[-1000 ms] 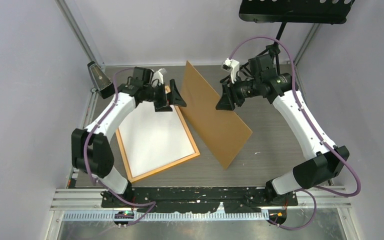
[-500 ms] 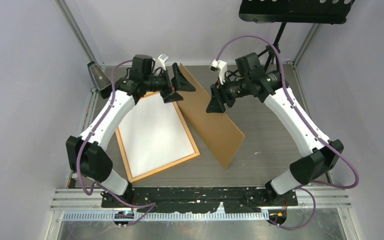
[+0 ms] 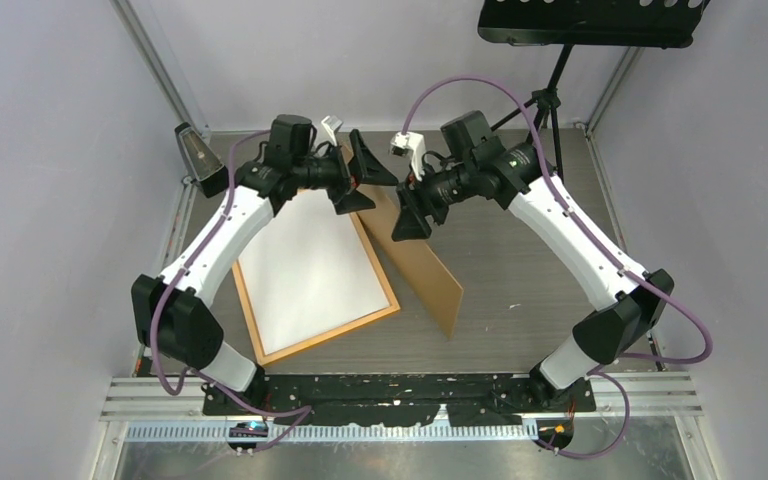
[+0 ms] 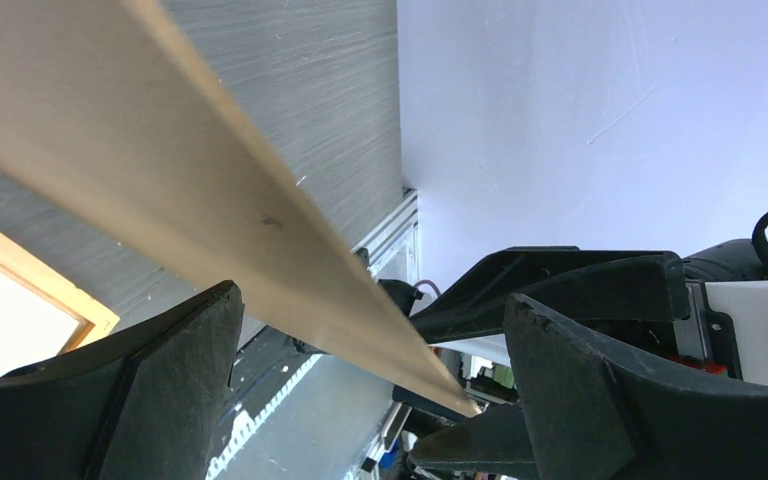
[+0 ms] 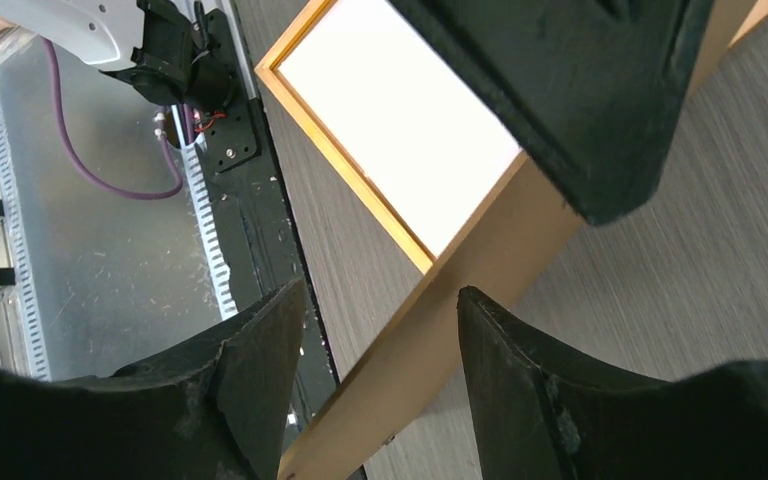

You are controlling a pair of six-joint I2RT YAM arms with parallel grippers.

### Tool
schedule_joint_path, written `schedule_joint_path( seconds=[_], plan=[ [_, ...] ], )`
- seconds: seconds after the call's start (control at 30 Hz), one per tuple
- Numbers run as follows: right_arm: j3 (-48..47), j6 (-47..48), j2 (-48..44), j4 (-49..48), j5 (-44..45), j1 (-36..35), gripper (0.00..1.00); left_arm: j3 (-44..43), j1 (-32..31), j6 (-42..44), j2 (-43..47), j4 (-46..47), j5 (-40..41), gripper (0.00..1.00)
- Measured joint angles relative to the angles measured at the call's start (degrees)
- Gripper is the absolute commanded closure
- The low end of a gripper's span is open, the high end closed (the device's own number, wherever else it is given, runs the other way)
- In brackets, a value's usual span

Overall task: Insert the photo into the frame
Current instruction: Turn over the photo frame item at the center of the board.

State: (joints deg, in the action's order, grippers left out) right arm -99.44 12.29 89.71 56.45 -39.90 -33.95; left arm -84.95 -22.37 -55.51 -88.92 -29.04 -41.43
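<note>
— Jaws are spread on both our arms. We have the left gripper [image 3: 363, 183] at its widest and the right gripper [image 3: 412, 212] parted too. Neither pinches anything. The board [image 3: 425, 270] runs through both gaps.

— Why is the board up on edge between us?

— We read it as the closing piece. It stands tilted just beside the frame's right side, with its low corner on the table [image 3: 530, 270] and its top edge up among our fingers. With 2 open grippers around it, we seem to be steadying it rather than carrying it. We cannot tell whether any finger touches it.

— And the photo?

— The photo [image 3: 305, 270] lies white side up inside the frame [image 3: 330, 335], which lies flat on the table under our left arm. That makes sense to us: the print faces out the front, and its back is bare for the board.

— So the main step looks done?

— We judge so. The 1 step left is to lay the board down onto the photo. With nothing clamping the board, it may tip the wrong way, slide past the rim or shove the frame.
</note>
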Motion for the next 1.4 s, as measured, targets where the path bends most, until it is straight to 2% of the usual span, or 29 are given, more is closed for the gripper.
schedule_joint_path(
  seconds=[0.4,0.5,0.87,1.13,1.3,1.4],
  plan=[
    [-2.40,0.83,2.93,1.09,-2.47,-3.48,0.35,3.13,1.84,2.05,6.08,-2.51,1.29,0.01],
    [-2.95,0.79,4.07,0.92,-4.35,-3.63,0.35,5.44,2.99,3.50,7.52,-3.48,1.46,0.08],
    [-4.17,-2.05,9.27,-3.63,-12.35,-5.75,0.35,9.27,10.40,11.21,8.72,-11.74,1.97,0.21],
    [-4.52,-2.80,11.50,-4.61,-13.33,-7.34,0.35,11.96,13.84,15.78,9.73,-14.05,1.49,0.55],
    [-4.39,-2.58,11.47,-5.01,-12.07,-7.13,0.35,16.85,14.62,17.53,9.86,-12.83,-0.07,0.60],
    [-3.32,-2.21,11.02,-5.57,-10.99,-6.34,0.35,20.02,14.64,17.62,9.57,-8.90,-1.73,0.71]
  ],
)
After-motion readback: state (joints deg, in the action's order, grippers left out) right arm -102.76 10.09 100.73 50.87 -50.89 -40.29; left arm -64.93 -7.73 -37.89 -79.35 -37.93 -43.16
